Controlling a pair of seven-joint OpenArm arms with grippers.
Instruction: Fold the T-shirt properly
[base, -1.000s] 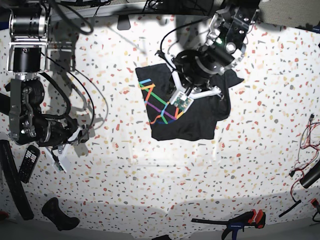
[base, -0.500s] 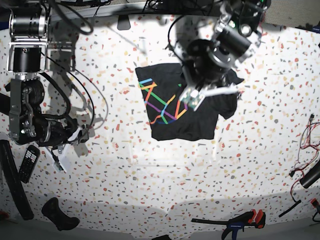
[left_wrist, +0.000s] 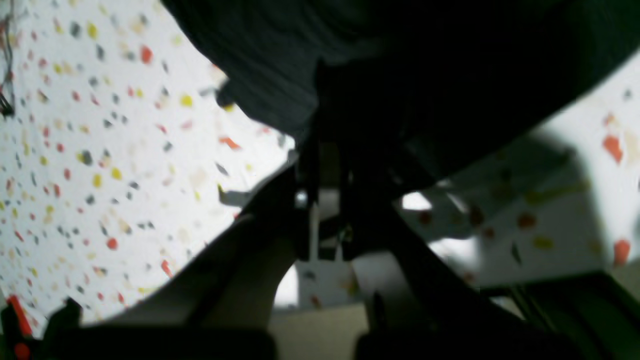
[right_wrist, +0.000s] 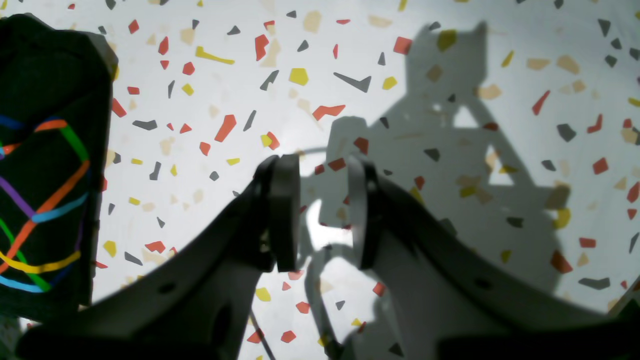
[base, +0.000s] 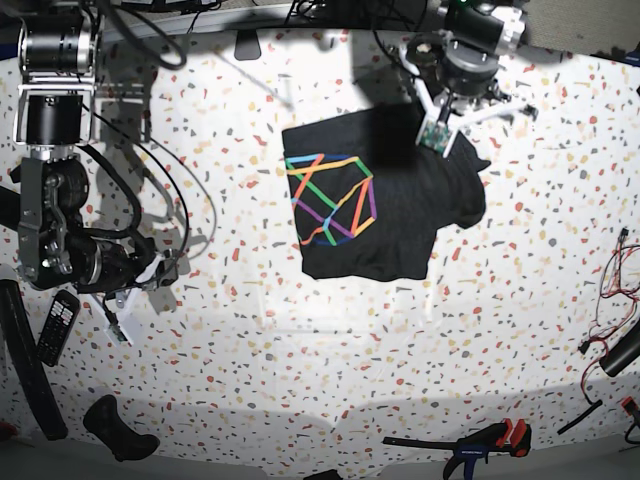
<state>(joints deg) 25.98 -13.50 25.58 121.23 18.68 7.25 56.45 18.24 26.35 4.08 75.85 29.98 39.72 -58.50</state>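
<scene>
The T-shirt (base: 390, 215) lies in a rough dark block at the middle back of the table, its multicoloured line print (base: 330, 198) facing up on the left part. My left gripper (base: 443, 130) is at the shirt's back right part, shut on a pinch of the dark cloth. In the left wrist view the cloth (left_wrist: 400, 60) hangs over the closed gripper (left_wrist: 325, 150). My right gripper (right_wrist: 322, 210) is open and empty over bare table, well left of the shirt (right_wrist: 45, 175). In the base view it (base: 128, 300) sits at the far left.
A black remote (base: 57, 325) and a black strap (base: 25, 375) lie at the left edge. A black object (base: 120, 430) lies at the front left. A black and red clamp (base: 480, 445) lies at the front right. Wires (base: 615, 280) lie at the right edge.
My left gripper has moved back and to the right with the cloth in it. The shirt's right part has been drawn out, and the whole print now shows. The right arm has not moved.
</scene>
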